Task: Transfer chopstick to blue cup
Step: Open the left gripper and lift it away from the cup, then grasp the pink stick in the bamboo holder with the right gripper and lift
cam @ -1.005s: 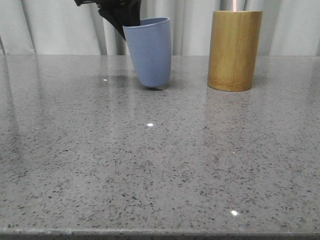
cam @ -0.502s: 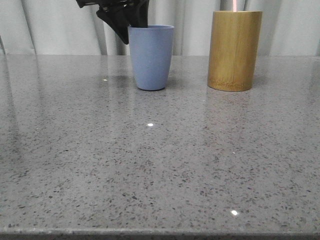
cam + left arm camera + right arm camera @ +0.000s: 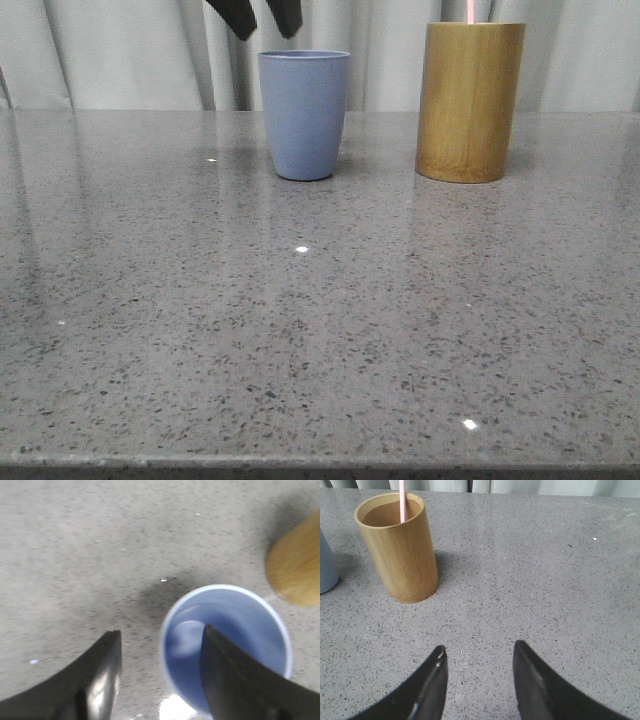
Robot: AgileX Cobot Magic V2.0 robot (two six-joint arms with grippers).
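Note:
The blue cup point(image 3: 303, 114) stands upright and empty on the table, left of the tan bamboo cylinder point(image 3: 469, 101). A pale pink chopstick point(image 3: 469, 10) sticks up out of the cylinder; it also shows in the right wrist view point(image 3: 403, 501), inside the cylinder point(image 3: 399, 547). My left gripper point(image 3: 266, 18) is open just above the cup's rim, touching nothing; in the left wrist view point(image 3: 160, 635) one finger hangs over the cup's mouth point(image 3: 235, 630). My right gripper point(image 3: 479, 652) is open and empty above bare table, some way from the cylinder.
The grey speckled stone table point(image 3: 300, 330) runs to a front edge at the bottom of the front view. Pale curtains point(image 3: 120, 50) hang behind the cups. The blue cup's side shows at the edge of the right wrist view point(image 3: 326, 565).
The left gripper has let go of the blue cup and risen above it. The cup, tilted a second ago, now stands upright on the table.

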